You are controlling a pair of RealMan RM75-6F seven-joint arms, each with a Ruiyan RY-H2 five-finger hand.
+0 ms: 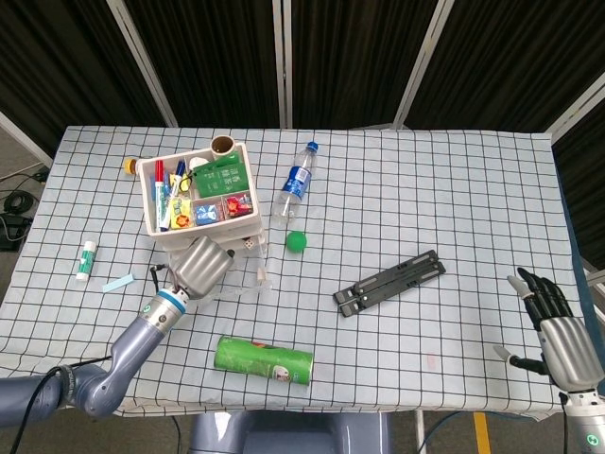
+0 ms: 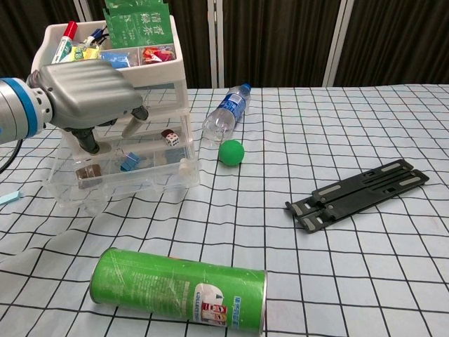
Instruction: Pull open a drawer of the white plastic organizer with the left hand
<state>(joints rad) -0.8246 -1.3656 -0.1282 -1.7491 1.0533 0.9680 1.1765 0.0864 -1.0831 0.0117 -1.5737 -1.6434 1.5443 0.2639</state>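
The white plastic organizer (image 2: 144,74) stands at the table's left, its top tray (image 1: 145,197) full of pens and packets. Its clear bottom drawer (image 2: 126,184) is pulled out toward me, with a few small items inside. My left hand (image 2: 88,88) hovers over the drawer fronts, fingers apart and curled downward with nothing plainly held. In the head view the left hand (image 1: 200,265) covers the organizer's front. My right hand (image 1: 553,331) rests at the table's near right edge, fingers spread and empty.
A green can (image 2: 179,284) lies in front of the organizer. A water bottle (image 2: 228,112) and a green ball (image 2: 231,152) lie just right of it. A black folding stand (image 2: 358,193) sits mid-right. A glue stick (image 1: 86,260) lies far left.
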